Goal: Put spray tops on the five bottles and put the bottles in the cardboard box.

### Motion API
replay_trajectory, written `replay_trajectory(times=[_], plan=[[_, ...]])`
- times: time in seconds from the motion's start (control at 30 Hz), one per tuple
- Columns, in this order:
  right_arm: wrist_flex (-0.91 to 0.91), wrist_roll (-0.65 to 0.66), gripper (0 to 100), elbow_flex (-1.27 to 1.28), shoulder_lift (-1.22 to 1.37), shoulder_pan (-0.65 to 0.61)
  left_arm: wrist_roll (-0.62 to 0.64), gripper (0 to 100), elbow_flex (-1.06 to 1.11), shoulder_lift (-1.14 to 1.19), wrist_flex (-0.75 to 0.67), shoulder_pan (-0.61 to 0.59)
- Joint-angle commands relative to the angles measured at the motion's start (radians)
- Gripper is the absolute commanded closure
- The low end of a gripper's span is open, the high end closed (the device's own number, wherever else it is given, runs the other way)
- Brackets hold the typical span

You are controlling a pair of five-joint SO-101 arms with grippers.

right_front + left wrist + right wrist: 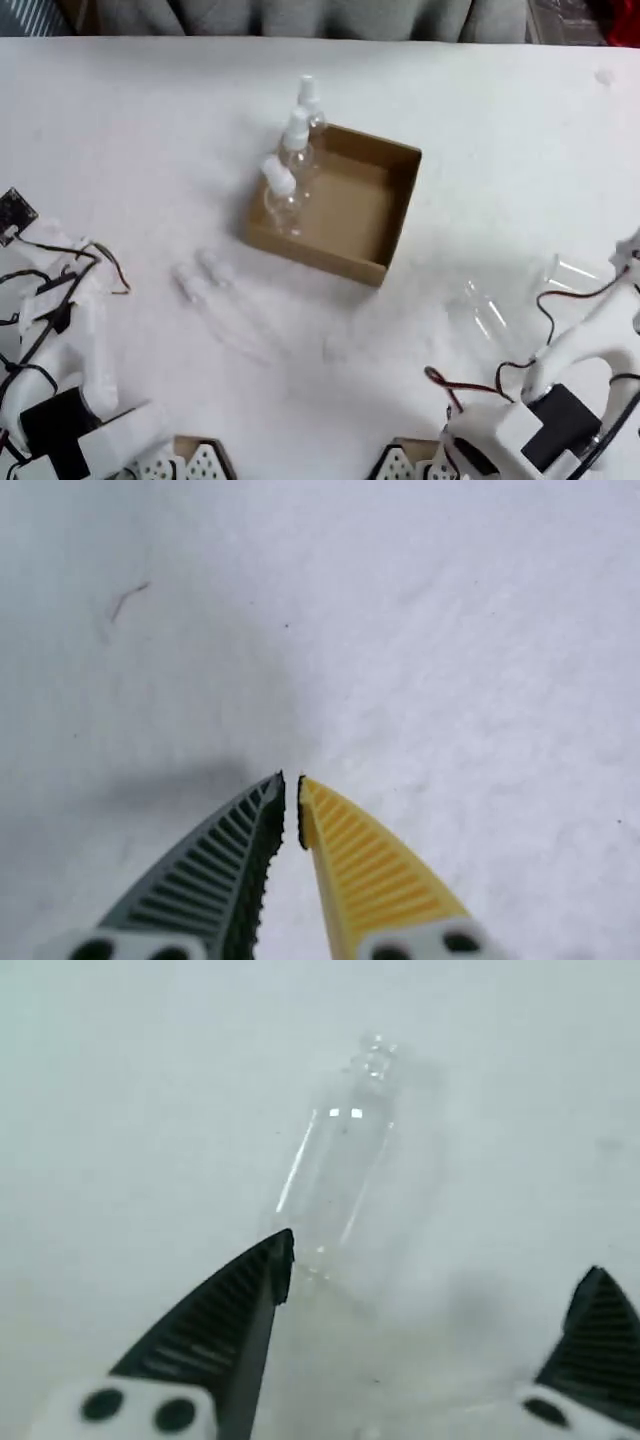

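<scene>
— What's the surface?
— A white table [130, 150]. The two arms sit at the bottom of the high view, the left arm [60, 400] in the lower-left corner and the right arm [570, 390] in the lower-right.
— And the grippers?
— The left gripper [291, 780] hangs over bare table, its grey and yellow fingers pressed almost together, pinching nothing. The right gripper [440, 1260] is spread wide. A clear uncapped bottle [335, 1180] lies on its side just past the fingertips, its base near one black finger [250, 1290] and its neck pointing away, untouched.
— Farther up the table?
— Two loose spray tops [200, 275] lie left of centre. At the right, just above the right arm, lie two uncapped bottles [480, 305], well apart from the cardboard box [310, 250].
— And the box?
— It's in the middle, open. Two capped bottles [283, 195] stand upright along its left wall. A third capped bottle [310, 100] stands at its far corner; I can't tell whether that one is inside or behind.
</scene>
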Motion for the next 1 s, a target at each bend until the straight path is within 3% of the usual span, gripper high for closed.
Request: replay_trajectory(times=[0.0,0.33,0.83,0.97], plan=[[-0.101,-0.064,62.2,-0.031,-0.019,-0.022,-0.015,98,-0.046,0.008,-0.020,0.012],[-0.292,-0.084,62.2,-0.040,0.182,-0.022,-0.021,98,-0.046,0.008,-0.025,0.027],[-0.289,-0.075,62.6,-0.311,0.526,-0.004,-0.051,98,-0.046,0.008,-0.023,0.027],[-0.289,0.051,74.5,-0.368,0.573,-0.004,-0.051,98,-0.046,0.008,-0.023,0.027]])
